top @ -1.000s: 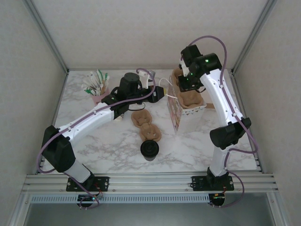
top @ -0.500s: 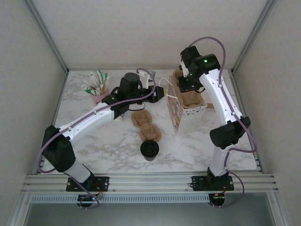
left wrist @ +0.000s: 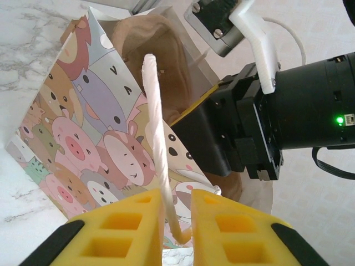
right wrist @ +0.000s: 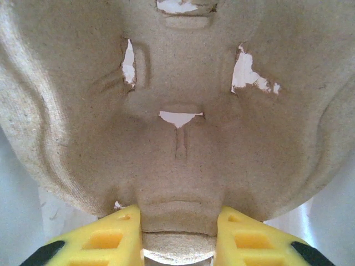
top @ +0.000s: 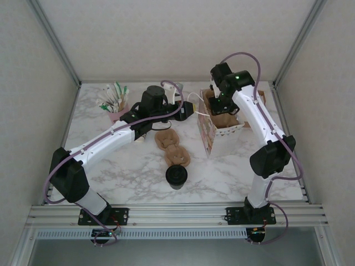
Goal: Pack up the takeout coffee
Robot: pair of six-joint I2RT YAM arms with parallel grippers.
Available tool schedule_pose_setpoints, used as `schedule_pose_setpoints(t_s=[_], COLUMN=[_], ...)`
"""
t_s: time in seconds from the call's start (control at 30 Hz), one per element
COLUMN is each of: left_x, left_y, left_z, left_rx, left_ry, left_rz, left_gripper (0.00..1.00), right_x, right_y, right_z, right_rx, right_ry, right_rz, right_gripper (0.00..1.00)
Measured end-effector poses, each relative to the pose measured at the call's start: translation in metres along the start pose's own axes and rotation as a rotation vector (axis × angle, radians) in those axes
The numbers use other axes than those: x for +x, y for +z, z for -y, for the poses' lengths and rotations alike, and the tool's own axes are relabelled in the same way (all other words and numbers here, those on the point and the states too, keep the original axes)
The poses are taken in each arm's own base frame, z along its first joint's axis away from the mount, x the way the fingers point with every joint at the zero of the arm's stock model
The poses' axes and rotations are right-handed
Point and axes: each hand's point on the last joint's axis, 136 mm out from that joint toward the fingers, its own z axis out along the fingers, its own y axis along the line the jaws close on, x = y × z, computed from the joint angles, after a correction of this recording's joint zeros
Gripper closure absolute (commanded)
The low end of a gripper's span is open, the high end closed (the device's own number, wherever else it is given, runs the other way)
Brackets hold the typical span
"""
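The left jaws are nearly together, pinched on the white cord handle [left wrist: 157, 127] of the cartoon-animal paper bag [left wrist: 100, 138]. In the left wrist view the cord runs straight down into the thin slot between the two yellow fingers [left wrist: 119, 233], and both of them look pressed against it. So that side has the handle and nothing else.

The right jaws are over the bag's open top, closed on the narrow middle of a brown pulp tray [right wrist: 177, 111]. In the right wrist view the yellow fingers [right wrist: 111, 241] sit either side of the tray's middle bridge, with the gap between them a bit wider than on the left. The tray has a few small torn spots showing white through. It's sitting in the mouth of the bag, but I can't tell how deep.

The takeout coffee [top: 176, 176] is upright with its black lid on, out on the marble counter [top: 122, 166] near the front edge, about midway between the two arms and well apart from the bag. Neither set of jaws is anywhere near it. It's right up against the near end of a second pulp tray [top: 172, 147] lying on the counter; can't say if they touch.
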Motion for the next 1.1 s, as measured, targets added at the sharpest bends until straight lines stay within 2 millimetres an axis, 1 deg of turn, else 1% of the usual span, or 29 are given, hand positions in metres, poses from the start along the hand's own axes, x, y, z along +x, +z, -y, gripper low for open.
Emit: schedule_pose_setpoints(t_s=[0.1,0.23,0.3,0.4,0.53,0.6,0.63,0.7,0.83,0.9,1.1], left_x=[0.0,0.0,0.0,0.0,0.0,0.0,0.0,0.001,0.002,0.002,0.002], left_y=[0.0,0.0,0.0,0.0,0.0,0.001,0.002,0.003,0.004,0.004,0.004], left_z=[0.0,0.0,0.0,-0.001,-0.001,-0.002,-0.003,-0.004,-0.006,-0.006,-0.006], left_rx=[0.0,0.0,-0.002,-0.003,-0.005,-0.007,-0.009,-0.011,-0.016,-0.016,-0.016], left_ry=[0.0,0.0,0.0,0.0,0.0,-0.001,-0.002,-0.003,-0.005,-0.006,-0.013], left_rz=[0.0,0.0,0.002,0.002,0.004,0.002,0.001,-0.001,-0.003,-0.003,-0.003], left_gripper=[0.8,0.8,0.8,0.8,0.8,0.8,0.8,0.8,0.8,0.8,0.81], right_x=[0.0,0.002,0.003,0.003,0.004,0.005,0.007,0.011,0.022,0.026,0.026], right_y=[0.001,0.006,0.004,-0.007,-0.03,-0.036,-0.036,-0.03,-0.009,-0.001,0.004], right_z=[0.0,0.0,0.0,-0.002,-0.002,-0.001,-0.001,-0.001,-0.001,-0.001,-0.001], right_rx=[0.0,0.0,-0.003,-0.022,-0.042,-0.045,-0.044,-0.041,-0.029,-0.025,-0.02], right_ry=[0.001,0.001,0.002,0.004,0.009,0.01,0.009,0.007,0.005,0.007,0.017], right_rz=[0.004,0.001,0.015,0.055,0.132,0.153,0.155,0.137,0.073,0.049,0.036], right_gripper=[0.71,0.71,0.71,0.71,0.7,0.7,0.71,0.71,0.71,0.71,0.71])
